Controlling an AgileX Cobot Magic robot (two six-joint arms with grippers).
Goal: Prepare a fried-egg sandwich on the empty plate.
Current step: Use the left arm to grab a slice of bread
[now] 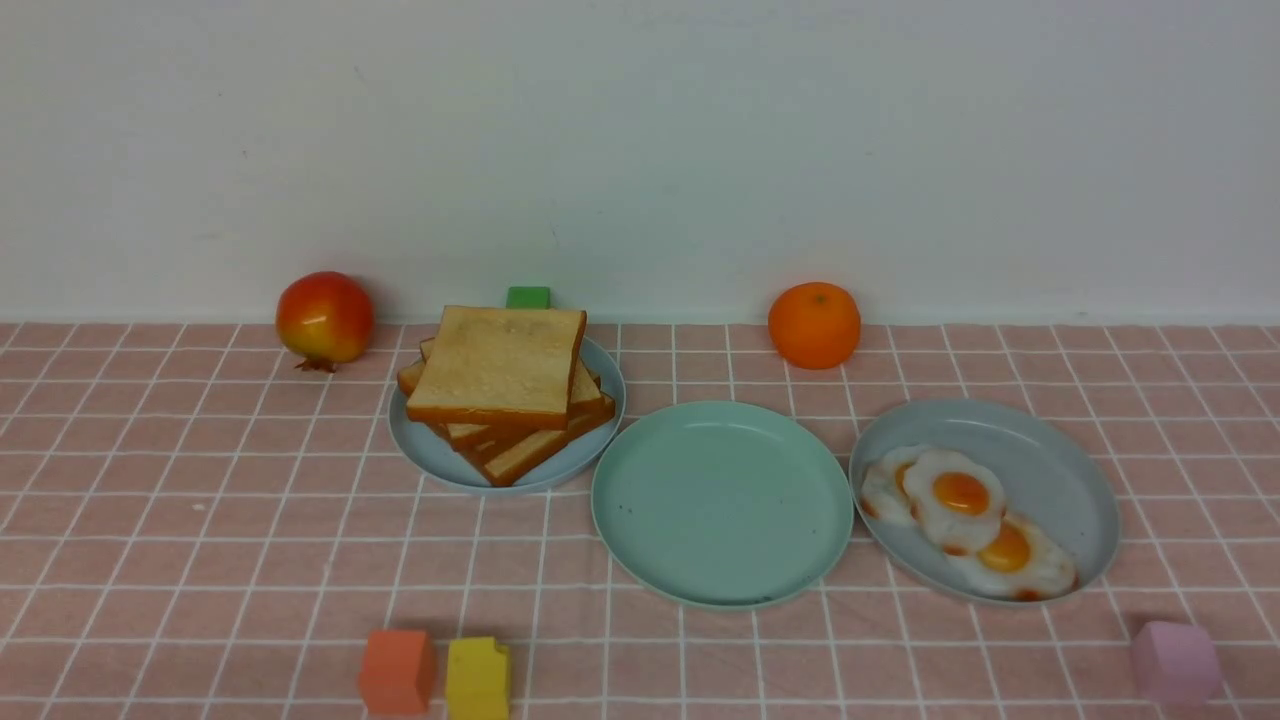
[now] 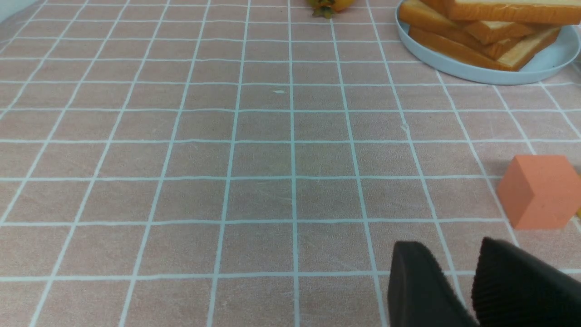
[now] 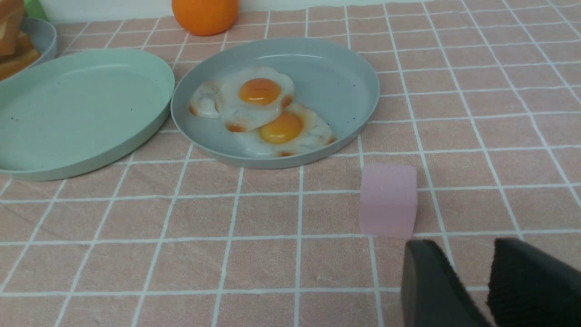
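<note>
left fingers (image 2: pixel 417 290), right fingers (image 3: pixel 429 290); wrist views only

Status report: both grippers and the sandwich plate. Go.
Left gripper open, empty; right gripper open, empty. Mint-green plate bare, nothing built yet. Toast stack and fried eggs flank it. Nothing blocking the plate.

The empty plate (image 1: pixel 722 505) sits between the plate of toast (image 1: pixel 430 455), left, and the plate of eggs (image 1: pixel 1050 470), right.

Pomegranate (image 1: pixel 324 318), orange (image 1: pixel 814 324) by wall; orange cube (image 1: pixel 397 671) beside yellow block (image 1: pixel 477 679); pink cube (image 1: pixel 1175 662) apart.
</note>
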